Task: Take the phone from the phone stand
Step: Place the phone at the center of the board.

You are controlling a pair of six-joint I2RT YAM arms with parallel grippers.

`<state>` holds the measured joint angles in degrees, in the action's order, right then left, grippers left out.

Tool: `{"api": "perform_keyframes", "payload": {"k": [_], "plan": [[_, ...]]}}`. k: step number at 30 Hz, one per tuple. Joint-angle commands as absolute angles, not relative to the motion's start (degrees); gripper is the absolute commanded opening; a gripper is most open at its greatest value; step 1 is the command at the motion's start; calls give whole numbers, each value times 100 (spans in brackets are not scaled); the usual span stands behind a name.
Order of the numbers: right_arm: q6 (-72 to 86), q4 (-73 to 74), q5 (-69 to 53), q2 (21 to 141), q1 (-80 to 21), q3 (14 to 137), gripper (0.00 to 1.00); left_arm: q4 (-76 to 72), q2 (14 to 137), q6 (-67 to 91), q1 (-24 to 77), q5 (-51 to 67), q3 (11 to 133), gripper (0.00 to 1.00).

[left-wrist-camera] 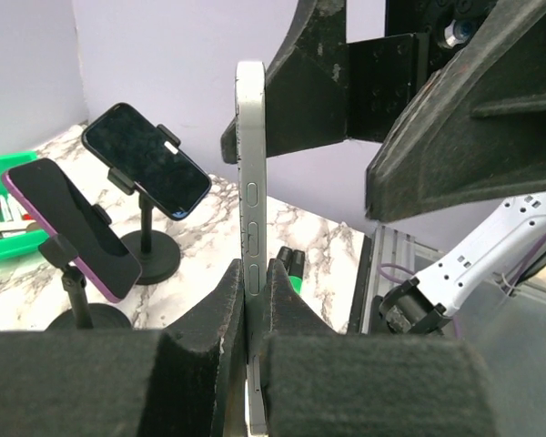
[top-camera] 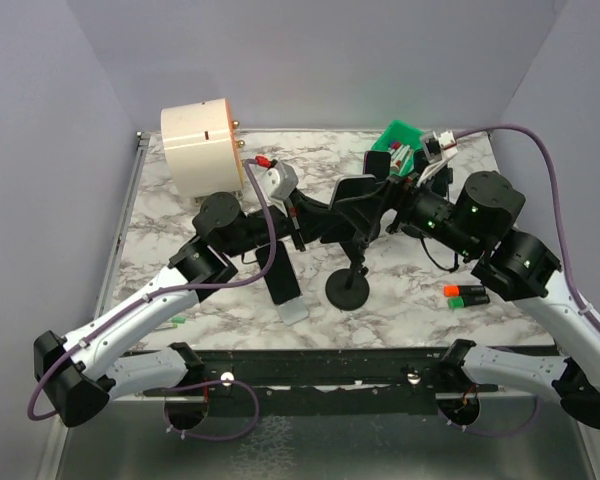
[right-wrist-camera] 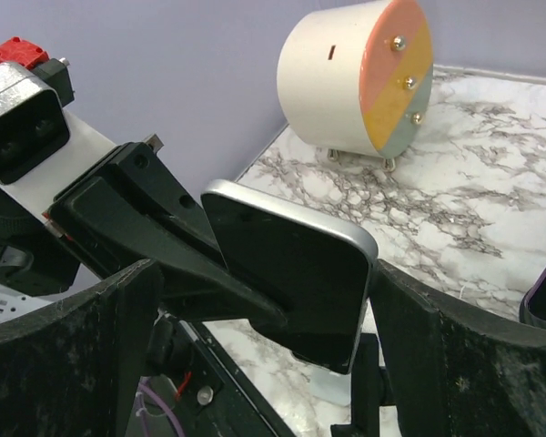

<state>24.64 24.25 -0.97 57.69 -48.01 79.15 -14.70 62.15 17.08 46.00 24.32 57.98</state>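
The left gripper (left-wrist-camera: 255, 273) is pinching the phone (left-wrist-camera: 252, 173) by its flat faces. From its wrist the phone shows edge-on, a thin matte silver rim with slim side buttons, rising upright from between the coarse black fingers. The right gripper (right-wrist-camera: 268, 282) is spread wide, its rough foam-like fingers either side of the phone's glossy dark screen and rounded corners. Whether they touch it I cannot tell.

Overhead, the phone stand (top-camera: 348, 288), with its round black base and thin stem, sits at 6 o'clock of the meeting grippers on the marbled tabletop (top-camera: 180, 260). A cream cylinder (top-camera: 200, 148) is at 10 o'clock and a green bin (top-camera: 400, 133) at 1 o'clock.
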Motion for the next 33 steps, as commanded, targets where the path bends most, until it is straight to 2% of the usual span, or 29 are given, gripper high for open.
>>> {"api": "perform_keyframes", "payload": {"k": [1,4,8,11,14,20,33], "plan": [[2526,2326,-266,5558,-4849,7923,100,-1729,5903,1711,4581,1888,5673,0],[2465,2398,-86,5423,-4852,7947,100,-1740,5723,1727,4583,1407,5584,0],[2339,2428,255,5085,-4846,7864,100,-1565,5393,1607,4586,205,5468,0],[2232,2457,530,4823,-4851,7677,100,-1031,5395,1351,4560,-779,5674,0],[2170,2497,731,4615,-4852,7402,100,-227,5789,1167,4333,-1246,6152,0],[2011,2604,952,4310,-4849,6966,100,516,6912,1549,3764,-852,6832,0],[1774,2829,1178,3800,-4847,6690,100,1414,10297,2390,2911,548,9224,0]]}}
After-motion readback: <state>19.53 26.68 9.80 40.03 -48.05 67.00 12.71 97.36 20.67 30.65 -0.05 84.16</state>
